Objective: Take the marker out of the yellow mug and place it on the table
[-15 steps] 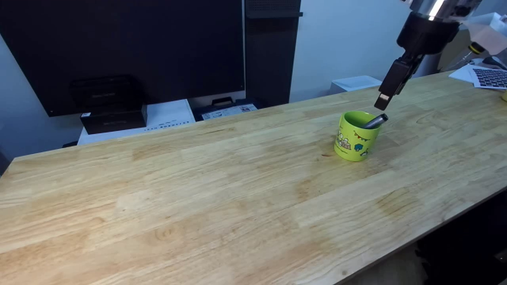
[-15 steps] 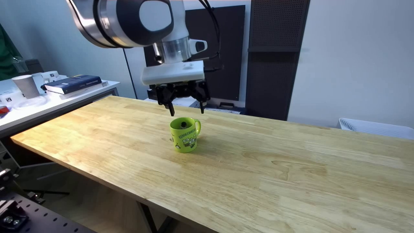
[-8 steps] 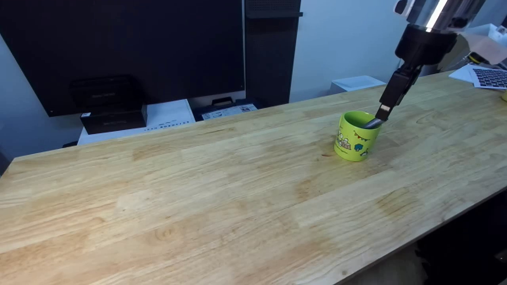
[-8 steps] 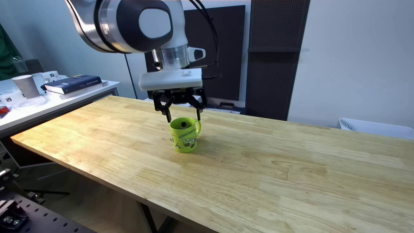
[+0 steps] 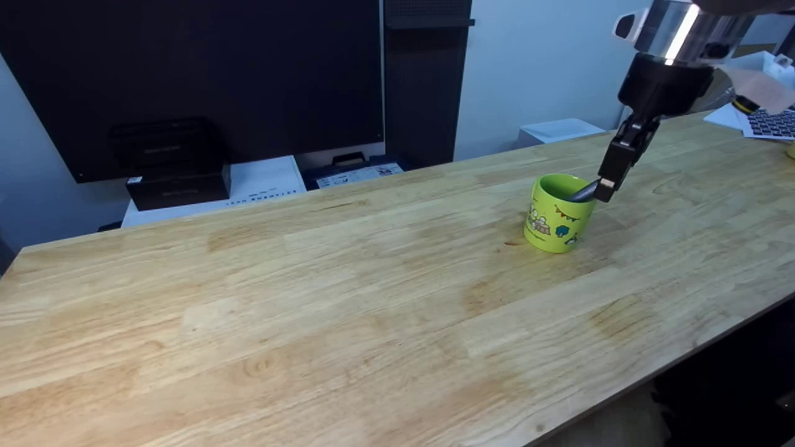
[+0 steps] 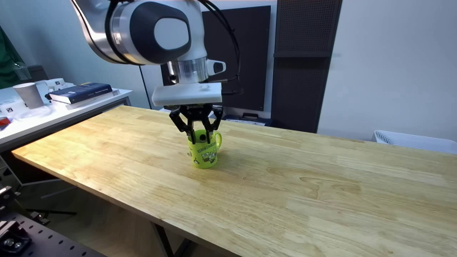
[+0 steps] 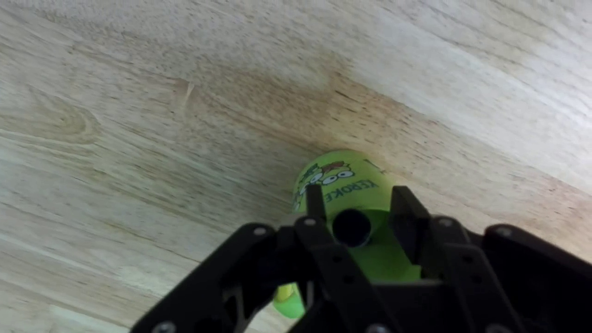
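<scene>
The yellow mug [image 5: 559, 223] stands upright on the wooden table [image 5: 298, 323]. Out of its mouth leans the dark marker [image 5: 584, 192], its end past the rim. In an exterior view, my gripper [image 6: 200, 141] points down at the mouth of the mug, one finger on each side of the marker's end [image 6: 202, 137]. From the wrist, that round end of the marker [image 7: 351, 227] shows between the two fingers, with a wide gap to the right finger [image 7: 407, 208] and a narrow one to the left. The jaws are partly closed but still open; the marker's lower part is hidden inside the mug.
A side desk holds a grey cup [image 6: 29, 95] and a dark blue book [image 6: 80, 92]. Behind the table are a black box [image 5: 180, 189] and a large dark board [image 5: 199, 81]. A keyboard [image 5: 770, 123] lies near the far right end of the tabletop.
My gripper has come down from above the mug to the marker's end, and its fingers have drawn much closer together. Mug and marker have stayed in place.
</scene>
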Tool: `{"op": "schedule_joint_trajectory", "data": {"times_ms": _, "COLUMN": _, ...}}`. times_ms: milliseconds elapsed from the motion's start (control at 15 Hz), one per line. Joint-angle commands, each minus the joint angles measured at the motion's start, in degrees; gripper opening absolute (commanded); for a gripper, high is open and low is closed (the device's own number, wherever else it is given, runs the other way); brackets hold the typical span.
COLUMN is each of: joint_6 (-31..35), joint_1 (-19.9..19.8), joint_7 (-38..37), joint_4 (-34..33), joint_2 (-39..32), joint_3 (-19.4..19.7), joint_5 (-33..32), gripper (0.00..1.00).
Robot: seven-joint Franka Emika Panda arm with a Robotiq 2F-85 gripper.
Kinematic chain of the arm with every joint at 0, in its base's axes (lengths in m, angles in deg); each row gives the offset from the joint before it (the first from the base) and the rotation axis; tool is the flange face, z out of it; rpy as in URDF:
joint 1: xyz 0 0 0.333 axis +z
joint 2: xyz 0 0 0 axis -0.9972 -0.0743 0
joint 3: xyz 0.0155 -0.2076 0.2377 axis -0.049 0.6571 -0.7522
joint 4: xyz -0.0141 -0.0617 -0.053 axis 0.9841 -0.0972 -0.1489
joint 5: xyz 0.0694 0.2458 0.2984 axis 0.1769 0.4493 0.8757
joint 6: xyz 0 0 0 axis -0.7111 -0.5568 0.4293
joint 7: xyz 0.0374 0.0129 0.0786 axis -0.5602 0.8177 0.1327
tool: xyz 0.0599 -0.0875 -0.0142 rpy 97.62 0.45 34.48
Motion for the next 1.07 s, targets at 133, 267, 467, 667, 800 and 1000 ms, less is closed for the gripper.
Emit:
{"op": "schedule_joint_trajectory", "data": {"times_ms": 133, "joint_6": -0.9, "joint_1": 0.1, "joint_7": 0.7, "joint_4": -0.5, "joint_2": 0.4, "joint_3": -0.3, "joint_5": -0.5, "gripper": 0.01}}
{"op": "schedule_joint_trajectory", "data": {"times_ms": 267, "joint_6": -1.0, "joint_1": 0.1, "joint_7": 1.1, "joint_4": -0.6, "joint_2": 0.4, "joint_3": -0.3, "joint_5": -0.5, "gripper": 0.06}}
{"op": "schedule_joint_trajectory", "data": {"times_ms": 467, "joint_6": -1.0, "joint_1": 0.2, "joint_7": 1.5, "joint_4": -0.5, "joint_2": 1.2, "joint_3": -0.4, "joint_5": -0.6, "gripper": 0.06}}
{"op": "schedule_joint_trajectory", "data": {"times_ms": 667, "joint_6": -0.6, "joint_1": 0.9, "joint_7": 1.7, "joint_4": 0.1, "joint_2": 4.4, "joint_3": 0.1, "joint_5": -1.5, "gripper": 0.06}}
{"op": "schedule_joint_trajectory", "data": {"times_ms": 800, "joint_6": -0.2, "joint_1": 1.5, "joint_7": 1.3, "joint_4": 0.7, "joint_2": 7.6, "joint_3": 0.9, "joint_5": -2.7, "gripper": 0.06}}
{"op": "schedule_joint_trajectory", "data": {"times_ms": 1000, "joint_6": -1.3, "joint_1": 2.1, "joint_7": 0.4, "joint_4": 1.6, "joint_2": 13.5, "joint_3": 2.4, "joint_5": -3.1, "gripper": 0.06}}
